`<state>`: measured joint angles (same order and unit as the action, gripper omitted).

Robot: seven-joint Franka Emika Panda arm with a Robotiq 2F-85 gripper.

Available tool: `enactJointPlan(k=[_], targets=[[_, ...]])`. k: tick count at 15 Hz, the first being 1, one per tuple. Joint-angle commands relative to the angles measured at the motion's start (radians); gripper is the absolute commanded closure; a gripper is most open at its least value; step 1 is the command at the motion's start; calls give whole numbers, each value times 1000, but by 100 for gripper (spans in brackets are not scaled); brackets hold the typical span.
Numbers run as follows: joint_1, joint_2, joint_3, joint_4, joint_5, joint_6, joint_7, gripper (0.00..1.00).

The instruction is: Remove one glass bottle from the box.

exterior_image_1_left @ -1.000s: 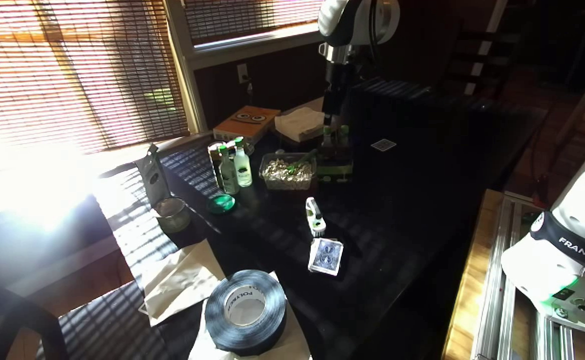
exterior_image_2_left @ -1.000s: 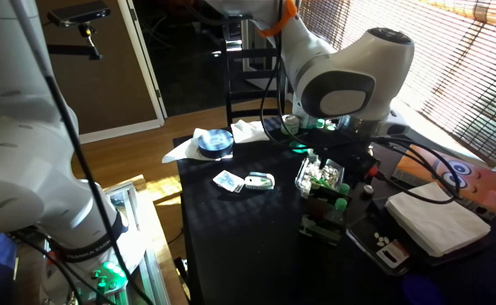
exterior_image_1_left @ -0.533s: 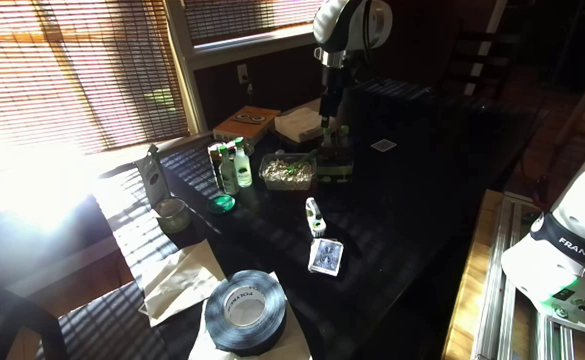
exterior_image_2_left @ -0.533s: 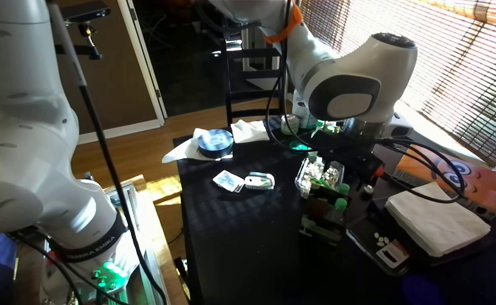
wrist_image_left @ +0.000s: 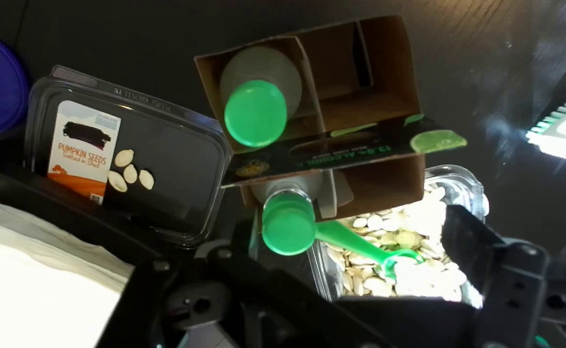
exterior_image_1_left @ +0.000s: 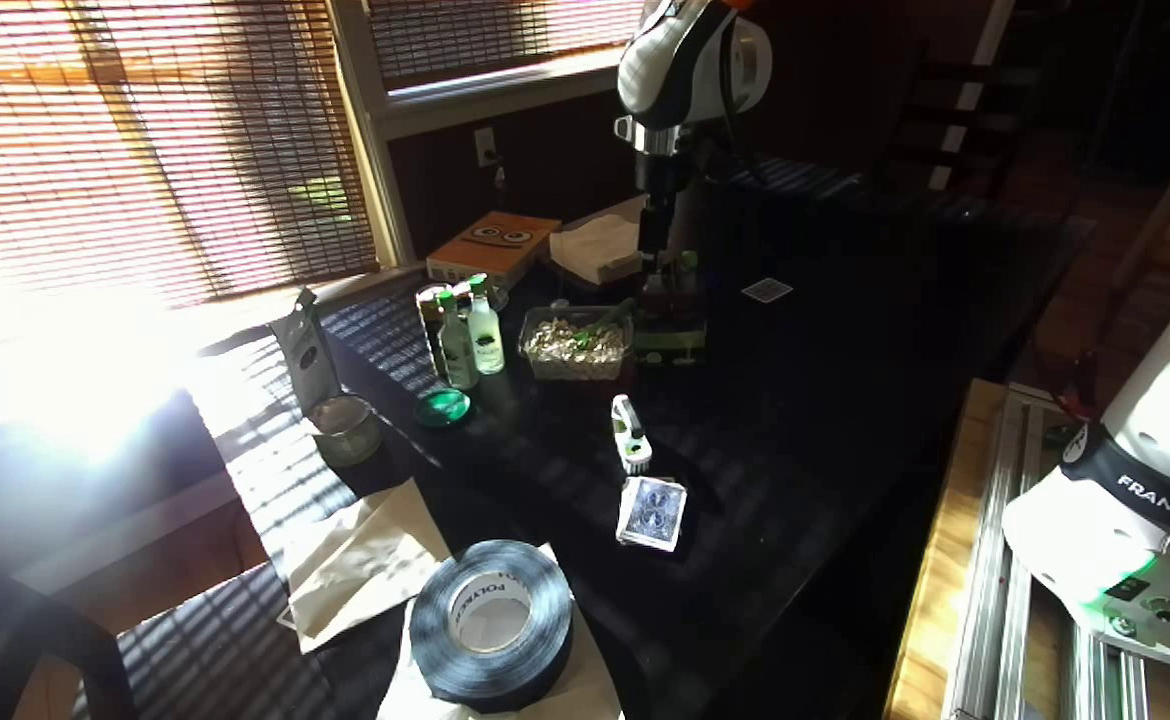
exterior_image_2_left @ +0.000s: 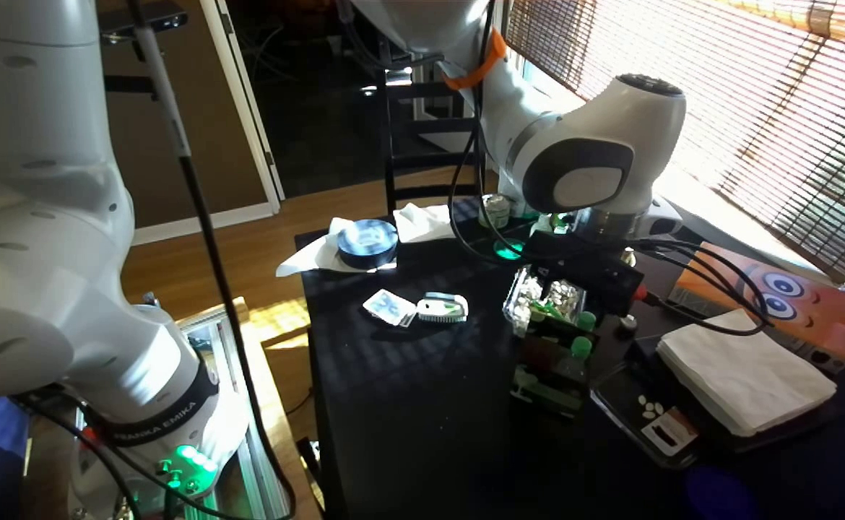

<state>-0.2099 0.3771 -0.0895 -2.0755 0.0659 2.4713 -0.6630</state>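
The cardboard box [wrist_image_left: 384, 58], tan inside with a dark green printed side, stands on the black table; it also shows in both exterior views [exterior_image_1_left: 670, 345] [exterior_image_2_left: 545, 393]. Two glass bottles with green caps stand in it: a glass bottle [wrist_image_left: 263, 72] and a second glass bottle [wrist_image_left: 289, 224], both in compartments on one side. The other compartments hold no bottle. My gripper [wrist_image_left: 353, 224] is open above the box. The second bottle's cap is between its fingers, close to the left finger in the wrist view. In an exterior view the gripper [exterior_image_1_left: 653, 265] covers part of this bottle.
A clear tub of seeds [wrist_image_left: 360, 278] with a green scoop touches or nearly touches the box. A plastic lid [wrist_image_left: 176, 159] with seeds and a napkin stack [exterior_image_2_left: 744, 372] lie at the other side. Two more bottles [exterior_image_1_left: 457, 350] [exterior_image_1_left: 486, 335], a brush [exterior_image_1_left: 631, 440] and cards [exterior_image_1_left: 653, 515] are nearby.
My gripper has moved down in the exterior views, coming lower over the bottles in the box. The box and bottles have not visibly moved.
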Motion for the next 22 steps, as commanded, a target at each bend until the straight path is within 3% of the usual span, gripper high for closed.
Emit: enactJointPlan(k=[1,2,8,13,17,19,20,21,22], targets=[[-24,55,20,40,-20,26,-2,14],[-25,65,18,46,-23,31,2,12],[-50,132,25,95,-15,75,17,25],[-58,147,24,118,-29,91,30,69],[-49,126,12,122,-59,71,43,95],[-48,111,13,120,-67,51,52,93],[-40,107,6,121,-80,44,68,84],[-41,106,8,124,-83,32,74,48],[-38,108,4,125,-92,28,86,47]])
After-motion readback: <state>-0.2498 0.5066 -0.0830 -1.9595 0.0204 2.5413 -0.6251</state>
